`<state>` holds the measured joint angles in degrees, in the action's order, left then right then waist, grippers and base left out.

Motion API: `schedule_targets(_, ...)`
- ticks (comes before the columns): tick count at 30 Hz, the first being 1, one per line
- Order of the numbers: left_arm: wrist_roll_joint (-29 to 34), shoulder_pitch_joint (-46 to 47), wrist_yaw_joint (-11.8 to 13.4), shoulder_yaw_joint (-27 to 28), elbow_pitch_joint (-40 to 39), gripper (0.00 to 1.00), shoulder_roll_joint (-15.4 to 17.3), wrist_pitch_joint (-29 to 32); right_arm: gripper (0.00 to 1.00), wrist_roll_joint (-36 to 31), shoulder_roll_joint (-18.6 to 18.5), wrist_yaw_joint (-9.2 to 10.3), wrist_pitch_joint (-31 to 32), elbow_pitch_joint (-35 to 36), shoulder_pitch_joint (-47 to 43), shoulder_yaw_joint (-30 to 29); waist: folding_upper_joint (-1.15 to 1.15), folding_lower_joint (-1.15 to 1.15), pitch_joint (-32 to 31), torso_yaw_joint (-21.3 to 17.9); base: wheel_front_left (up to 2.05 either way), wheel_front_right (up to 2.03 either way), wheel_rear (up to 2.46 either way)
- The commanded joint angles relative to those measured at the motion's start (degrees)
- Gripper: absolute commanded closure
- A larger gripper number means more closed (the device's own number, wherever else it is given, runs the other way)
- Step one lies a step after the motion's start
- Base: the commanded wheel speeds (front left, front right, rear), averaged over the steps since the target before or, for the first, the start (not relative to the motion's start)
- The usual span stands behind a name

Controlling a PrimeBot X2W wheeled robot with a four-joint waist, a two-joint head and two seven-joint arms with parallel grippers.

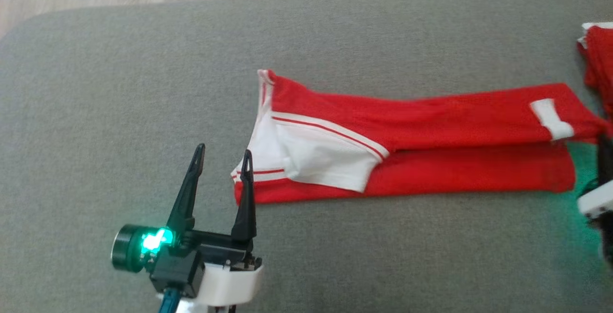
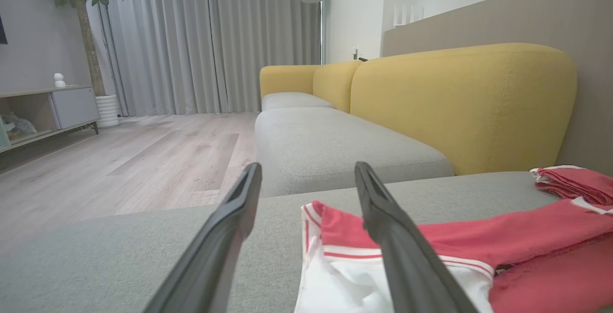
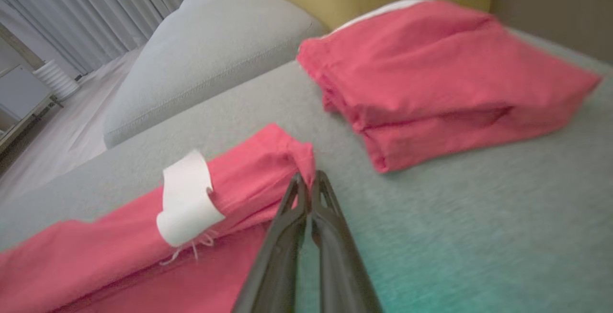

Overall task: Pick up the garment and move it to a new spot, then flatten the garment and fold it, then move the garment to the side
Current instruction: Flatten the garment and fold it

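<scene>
The garment [image 1: 455, 117], red with a white panel and white tag, lies stretched out long on the grey cushion [image 1: 119, 88]. My left gripper [image 1: 223, 157] stands open at the garment's left end, its right finger over the white-striped corner. From the left wrist camera its fingers [image 2: 383, 217] spread wide above the garment's [image 2: 527, 236] white end. My right gripper [image 3: 309, 179] is shut on the red corner of the garment [image 3: 96, 246] at its right end, beside the white tag [image 3: 187, 198]. In the head view that gripper [image 1: 604, 140] sits at the right edge, partly cut off.
A second red garment, folded [image 3: 431, 78], lies on the cushion just beyond the right gripper, also at the head view's right edge [image 1: 598, 59]. A yellow sofa back [image 2: 459, 102] rises behind. Wooden floor [image 2: 119, 160] lies past the cushion's far left edge.
</scene>
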<state>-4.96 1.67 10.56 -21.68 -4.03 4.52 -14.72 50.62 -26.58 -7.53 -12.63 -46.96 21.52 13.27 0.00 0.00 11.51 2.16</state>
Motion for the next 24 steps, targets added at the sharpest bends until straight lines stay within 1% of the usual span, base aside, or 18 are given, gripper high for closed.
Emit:
schedule_targets(1, 0.76, -0.07, -0.31, 2.51, -1.5, 0.0, -0.55, -0.28, 1.0, 0.74, -3.87, 0.04, -0.96, 2.1, -0.62, 0.07, 0.0, 0.0, -0.45, -0.83, 0.0, 0.0, 0.0)
schedule_targets(6, 1.07, -0.47, -1.31, 3.02, -0.99, 0.0, -0.66, -0.28, 1.0, 3.29, -7.98, 0.04, 0.03, 6.94, -0.04, -1.26, 0.0, 0.0, -1.02, -1.89, 0.0, 0.0, 0.0)
schedule_targets(10, 1.21, -0.85, -1.84, 3.2, -0.58, 0.0, -0.81, -0.28, 1.0, 5.58, -9.54, 0.04, 2.28, 14.55, -0.26, -2.12, 0.0, 0.0, -1.9, -2.11, 0.0, 0.0, 0.0)
schedule_targets(12, 1.27, -1.04, -2.15, 3.15, -0.37, 0.0, -0.88, -0.28, 1.0, 6.38, -9.34, 0.04, 3.83, 18.42, -1.22, -2.46, 0.0, 0.0, -2.31, -1.89, 0.0, 0.0, 0.0)
schedule_targets(13, 1.27, -1.04, -2.15, 3.15, -0.37, 0.0, -0.88, -0.28, 1.0, 6.38, -9.34, 0.04, 3.83, 18.42, -1.22, -2.46, 0.0, 0.0, -2.31, -1.89, 0.0, 0.0, 0.0)
schedule_targets(16, 1.38, -1.2, -2.66, 2.95, -0.07, 0.0, -0.98, -0.28, 1.0, 5.38, -8.93, 0.04, 6.05, 21.83, -3.57, -3.32, 0.0, 0.0, -2.71, -1.18, 0.0, 0.0, 0.0)
schedule_targets(19, 1.19, -1.38, -3.12, 2.74, 0.25, 0.0, -1.1, -0.28, 1.0, 4.03, -7.71, 0.04, 7.81, 23.01, -6.07, -4.92, 0.0, 0.0, -2.95, -0.48, 0.0, 0.0, 0.0)
schedule_targets(22, 0.47, -1.35, -5.12, 1.38, 1.3, 0.0, -1.21, -0.28, 1.0, 2.6, -6.26, 0.04, 9.28, 23.06, -8.47, -6.72, 0.0, 0.0, -3.07, 0.05, 0.0, 0.0, 0.0)
schedule_targets(24, -0.42, -1.25, -7.15, -0.14, 3.68, 0.0, -1.27, -0.28, 1.0, 1.77, -5.2, 0.04, 10.11, 23.06, -9.75, -7.75, 0.0, 0.0, -3.25, 0.15, 0.0, 0.0, 0.0)
